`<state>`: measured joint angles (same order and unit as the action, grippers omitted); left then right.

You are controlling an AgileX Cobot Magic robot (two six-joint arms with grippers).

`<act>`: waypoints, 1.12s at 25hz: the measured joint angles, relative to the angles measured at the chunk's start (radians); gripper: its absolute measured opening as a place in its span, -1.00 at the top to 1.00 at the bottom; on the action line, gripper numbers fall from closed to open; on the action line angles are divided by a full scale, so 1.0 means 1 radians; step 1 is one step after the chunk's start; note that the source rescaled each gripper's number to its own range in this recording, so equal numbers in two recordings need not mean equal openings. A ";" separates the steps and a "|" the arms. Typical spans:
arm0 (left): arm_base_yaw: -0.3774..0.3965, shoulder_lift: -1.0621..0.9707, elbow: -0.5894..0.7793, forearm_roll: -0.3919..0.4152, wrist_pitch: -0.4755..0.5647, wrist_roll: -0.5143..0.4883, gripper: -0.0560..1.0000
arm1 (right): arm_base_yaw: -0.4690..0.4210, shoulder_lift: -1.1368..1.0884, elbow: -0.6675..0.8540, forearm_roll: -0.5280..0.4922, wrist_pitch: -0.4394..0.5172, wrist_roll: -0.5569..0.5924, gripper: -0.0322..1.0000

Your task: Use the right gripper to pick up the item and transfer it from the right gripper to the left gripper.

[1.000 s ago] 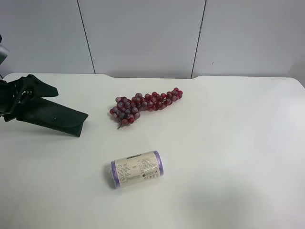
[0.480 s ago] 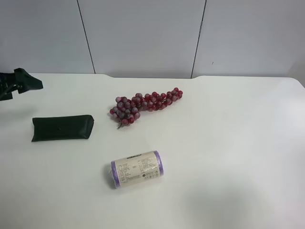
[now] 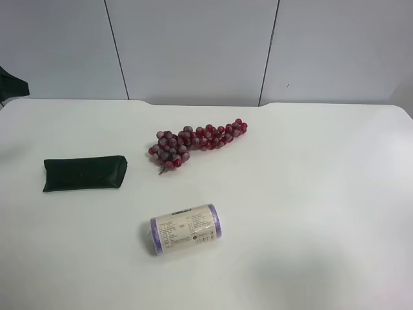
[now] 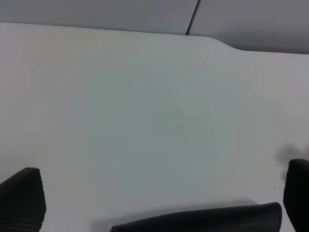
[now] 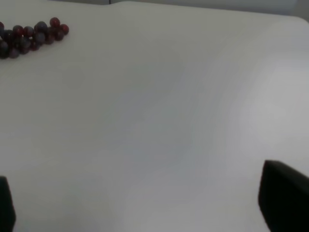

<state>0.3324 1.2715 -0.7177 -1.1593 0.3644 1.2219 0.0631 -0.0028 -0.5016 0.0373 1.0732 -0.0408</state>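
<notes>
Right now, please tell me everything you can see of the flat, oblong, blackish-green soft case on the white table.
The flat, oblong, blackish-green soft case lies flat on the white table, its long side running roughly across the exterior high view. It looks like matte fabric or soft leather, closed, with a faint seam line. No gripper touches it. It sits apart from the red grape bunch and the purple-ended roll. The left wrist view shows its edge.

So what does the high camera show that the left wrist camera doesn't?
Only the high view shows the roll and the whole layout, plus a dark bit of an arm at its left edge. Only the left wrist view shows the left end effector, its fingertips wide apart with nothing between them. Both show the white table and the dark case, which the wrist view catches only as an edge.
</notes>
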 joint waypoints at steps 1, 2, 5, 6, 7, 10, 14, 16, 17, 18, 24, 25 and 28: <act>0.000 -0.035 0.000 0.074 0.014 -0.076 -1.00 | 0.000 0.000 0.000 0.000 0.000 0.000 -0.99; 0.000 -0.071 0.000 0.148 0.042 -0.152 -1.00 | 0.000 0.000 0.000 0.000 0.000 0.000 -0.99; 0.000 -0.172 0.000 0.357 0.130 -0.368 -1.00 | 0.000 0.000 0.000 0.000 0.000 0.000 -0.99; 0.000 -0.203 0.000 0.408 0.158 -0.430 -1.00 | 0.000 0.000 0.000 0.000 0.000 0.000 -0.99; 0.000 -0.246 0.000 0.455 0.191 -0.500 -1.00 | 0.000 0.000 0.000 0.000 0.000 0.000 -0.99; 0.000 -0.343 0.000 0.588 0.293 -0.670 -1.00 | 0.000 0.000 0.000 0.000 0.000 0.000 -0.99; 0.000 -0.469 0.000 0.696 0.440 -0.827 -1.00 | 0.000 0.000 0.000 0.000 0.000 0.000 -0.99; 0.000 -0.523 0.000 0.715 0.502 -0.882 -1.00 | 0.000 0.000 0.000 0.000 0.000 0.000 -0.99; 0.000 -0.547 0.000 0.720 0.532 -0.907 -1.00 | 0.000 0.000 0.000 0.000 0.000 0.000 -0.99; 0.000 -0.564 0.000 0.723 0.561 -0.931 -1.00 | 0.000 0.000 0.000 0.000 0.000 0.000 -0.99; -0.064 -0.672 0.000 0.792 0.687 -1.046 -1.00 | 0.000 0.000 0.000 0.000 0.000 0.000 -0.99; -0.089 -0.696 0.000 0.804 0.706 -1.065 -1.00 | 0.000 0.000 0.000 0.000 0.000 0.000 -0.99; -0.152 -0.782 0.000 0.856 0.770 -1.115 -1.00 | 0.000 0.000 0.000 0.000 0.000 0.000 -0.99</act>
<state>0.1808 0.4891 -0.7177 -0.3038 1.1345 0.1067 0.0631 -0.0028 -0.5016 0.0373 1.0732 -0.0408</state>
